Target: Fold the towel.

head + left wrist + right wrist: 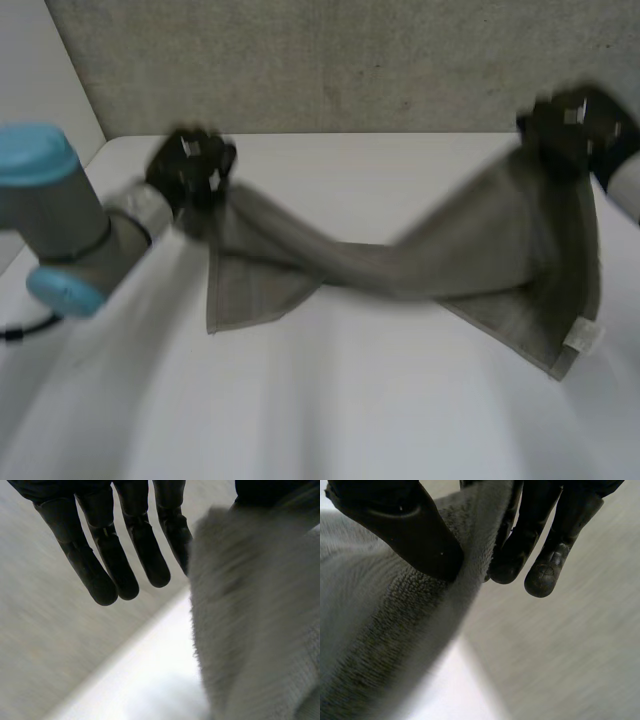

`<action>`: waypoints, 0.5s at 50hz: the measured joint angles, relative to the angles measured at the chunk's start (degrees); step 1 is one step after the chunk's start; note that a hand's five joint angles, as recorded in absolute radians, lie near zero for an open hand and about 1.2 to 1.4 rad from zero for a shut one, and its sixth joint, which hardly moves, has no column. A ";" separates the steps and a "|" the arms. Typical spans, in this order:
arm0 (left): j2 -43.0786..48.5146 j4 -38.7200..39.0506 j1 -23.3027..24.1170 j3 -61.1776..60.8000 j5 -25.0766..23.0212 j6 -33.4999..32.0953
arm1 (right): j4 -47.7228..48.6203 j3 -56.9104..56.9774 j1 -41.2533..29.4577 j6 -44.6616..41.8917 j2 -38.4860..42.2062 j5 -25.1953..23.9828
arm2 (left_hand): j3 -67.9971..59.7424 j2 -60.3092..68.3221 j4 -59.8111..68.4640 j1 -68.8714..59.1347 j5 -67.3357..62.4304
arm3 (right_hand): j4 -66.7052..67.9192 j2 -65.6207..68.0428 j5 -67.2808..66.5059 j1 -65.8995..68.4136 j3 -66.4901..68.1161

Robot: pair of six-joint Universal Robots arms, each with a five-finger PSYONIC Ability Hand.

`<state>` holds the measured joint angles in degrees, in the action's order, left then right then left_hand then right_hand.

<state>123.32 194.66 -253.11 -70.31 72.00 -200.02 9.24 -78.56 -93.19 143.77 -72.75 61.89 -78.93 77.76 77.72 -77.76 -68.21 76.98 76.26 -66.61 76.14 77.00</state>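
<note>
A grey-brown towel (480,250) hangs stretched and twisted between my two hands above the white table (330,410). My left hand (192,165) holds its left upper end; in the left wrist view the towel (250,620) hangs beside the straight fingers (110,555), pinched up by the thumb. My right hand (570,125) holds the right upper corner high. In the right wrist view its thumb (415,535) presses the towel (380,630) against the fingers (545,565). The towel's lower corners droop to the table, one with a white label (583,338).
A grey wall (330,60) runs along the table's far edge. My left arm (60,230) reaches in over the table's left side. Bare table surface lies in front of the towel.
</note>
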 measured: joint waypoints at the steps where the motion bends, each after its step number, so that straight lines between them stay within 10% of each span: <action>1: 0.14 0.96 0.03 3.36 1.08 0.23 | 4.98 1.22 -0.69 0.81 0.00 0.13 | -0.02 0.01 0.00 0.00 0.00 | 0.00 0.00 0.00 0.01 0.00; 12: -1.77 19.77 0.28 25.80 8.87 11.76 | 45.08 10.35 -2.76 23.78 -1.52 7.96 | -0.09 0.17 0.00 -0.02 -0.21 | 0.00 0.00 0.04 0.02 0.00; 25: -7.58 22.04 -4.59 8.78 6.75 18.83 | 28.54 13.64 -0.75 32.88 0.60 -8.10 | -0.14 0.18 0.00 -0.02 -0.31 | 0.00 0.00 0.04 0.03 0.01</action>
<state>115.74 216.70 -257.70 -61.53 78.75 -181.19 37.79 -64.91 -93.95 176.65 -72.15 53.79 -79.07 77.94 77.73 -77.79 -68.52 76.98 76.26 -66.57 76.17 77.01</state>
